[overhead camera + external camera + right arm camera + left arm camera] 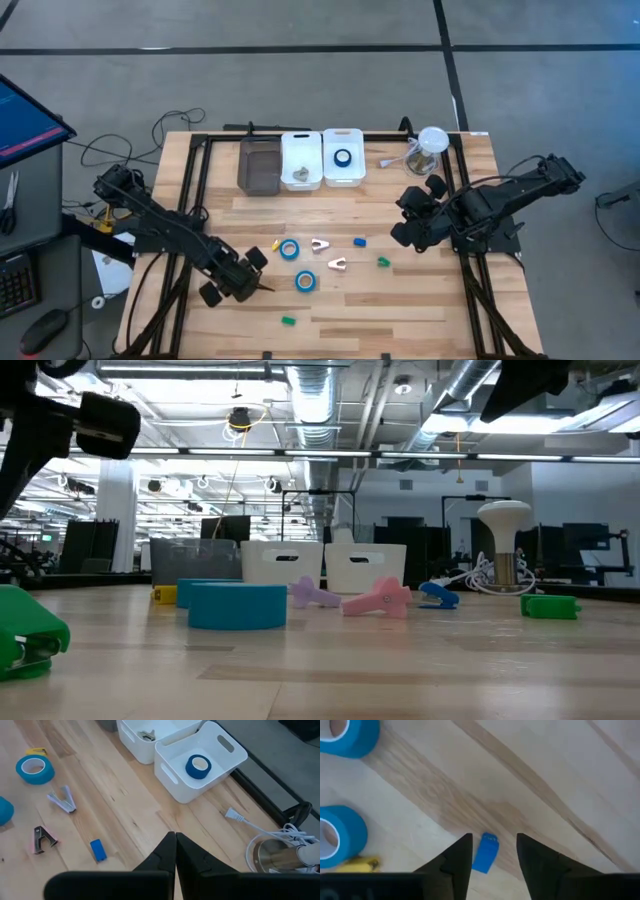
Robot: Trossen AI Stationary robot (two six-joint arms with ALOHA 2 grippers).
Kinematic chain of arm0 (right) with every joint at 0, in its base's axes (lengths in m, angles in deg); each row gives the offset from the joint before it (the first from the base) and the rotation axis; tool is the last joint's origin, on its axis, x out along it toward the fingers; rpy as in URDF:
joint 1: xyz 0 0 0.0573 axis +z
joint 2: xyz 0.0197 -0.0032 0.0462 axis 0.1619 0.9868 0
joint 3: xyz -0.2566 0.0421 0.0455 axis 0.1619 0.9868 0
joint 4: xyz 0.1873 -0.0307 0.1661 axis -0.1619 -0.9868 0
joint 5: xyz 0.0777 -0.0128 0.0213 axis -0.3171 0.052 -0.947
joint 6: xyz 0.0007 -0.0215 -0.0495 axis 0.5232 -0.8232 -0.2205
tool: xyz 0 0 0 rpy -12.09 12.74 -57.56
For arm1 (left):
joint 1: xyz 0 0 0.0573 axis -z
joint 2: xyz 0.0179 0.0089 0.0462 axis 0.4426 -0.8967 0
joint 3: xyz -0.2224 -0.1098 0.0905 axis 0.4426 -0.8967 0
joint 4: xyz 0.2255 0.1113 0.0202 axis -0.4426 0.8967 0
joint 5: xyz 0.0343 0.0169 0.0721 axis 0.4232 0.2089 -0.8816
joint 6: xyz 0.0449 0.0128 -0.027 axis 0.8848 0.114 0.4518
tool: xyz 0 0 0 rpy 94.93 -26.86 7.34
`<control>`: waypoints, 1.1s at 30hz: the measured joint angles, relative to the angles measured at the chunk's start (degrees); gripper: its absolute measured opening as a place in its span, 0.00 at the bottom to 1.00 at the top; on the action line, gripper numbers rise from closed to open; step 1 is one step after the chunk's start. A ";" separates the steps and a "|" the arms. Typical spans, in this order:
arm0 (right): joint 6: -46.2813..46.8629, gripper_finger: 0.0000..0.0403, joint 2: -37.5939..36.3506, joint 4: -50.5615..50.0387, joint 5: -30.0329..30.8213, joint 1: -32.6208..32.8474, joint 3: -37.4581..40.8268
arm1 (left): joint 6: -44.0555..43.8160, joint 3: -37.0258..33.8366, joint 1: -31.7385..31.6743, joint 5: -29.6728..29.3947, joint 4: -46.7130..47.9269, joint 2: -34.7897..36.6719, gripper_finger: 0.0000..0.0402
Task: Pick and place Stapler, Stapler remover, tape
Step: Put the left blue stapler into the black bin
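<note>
Two blue tape rolls [289, 249] [305, 281] lie flat on the wooden table, and another tape roll [198, 766] lies in the right white bin [343, 170]. Beside the two on the table lie a lavender staple remover [319, 244] and a pink staple remover [337, 265]. Small staplers lie scattered: yellow [276, 244], blue [359, 241], blue, green [383, 262] and green [288, 321]. My left gripper [262, 287] hangs open above the table, left of the nearer roll. In its wrist view a blue stapler [485, 852] shows on the table beyond the open fingers [492, 837]. My right gripper [175, 836] waits shut above the table's right side.
A dark grey bin [259, 165] and a white bin [301, 160] holding a greyish staple remover [147, 736] stand at the far edge. A white round-topped object [430, 145] with a white cord [235, 815] stands at the far right. Bare wood lies near the front edge.
</note>
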 joint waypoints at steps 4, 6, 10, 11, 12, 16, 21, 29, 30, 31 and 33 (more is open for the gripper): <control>0.00 0.00 0.26 0.13 -0.02 0.00 -0.01 | 0.00 -3.35 0.00 -0.09 -0.96 0.01 0.41; 0.05 0.00 0.24 0.19 -0.02 0.00 -0.01 | 0.00 -5.25 0.00 -0.14 -1.05 0.01 0.42; 0.40 0.00 0.24 0.78 0.02 -0.02 -0.02 | 0.02 -7.50 0.00 -2.33 -3.18 0.07 0.44; 0.42 0.00 0.24 0.93 0.02 -0.02 -0.02 | 0.02 -7.83 0.00 -2.36 -4.36 0.07 0.44; 0.44 0.00 0.24 1.11 0.02 0.00 0.00 | 0.02 -8.11 0.00 -2.37 -5.41 0.09 0.44; 0.44 0.00 0.24 1.20 0.02 0.00 -0.01 | 0.00 -10.03 0.00 -2.25 -10.36 0.14 0.44; 0.44 0.00 0.24 1.66 0.02 0.00 -0.02 | -0.09 -12.38 0.00 -2.14 -12.75 0.14 0.44; 0.44 0.00 0.24 2.88 0.02 0.01 -0.01 | -0.73 -15.36 0.00 -1.93 -13.53 0.24 0.40; 0.44 0.00 0.24 2.89 0.02 0.01 -0.01 | -1.09 -15.57 0.00 -1.86 -13.66 0.30 0.39; 0.44 0.00 0.24 2.89 0.02 0.00 -0.02 | -1.42 -15.69 0.00 -1.81 -13.77 0.33 0.37; 0.44 0.00 0.24 2.89 0.04 0.00 -0.02 | -2.53 -15.77 -0.12 -1.73 -13.81 0.33 0.33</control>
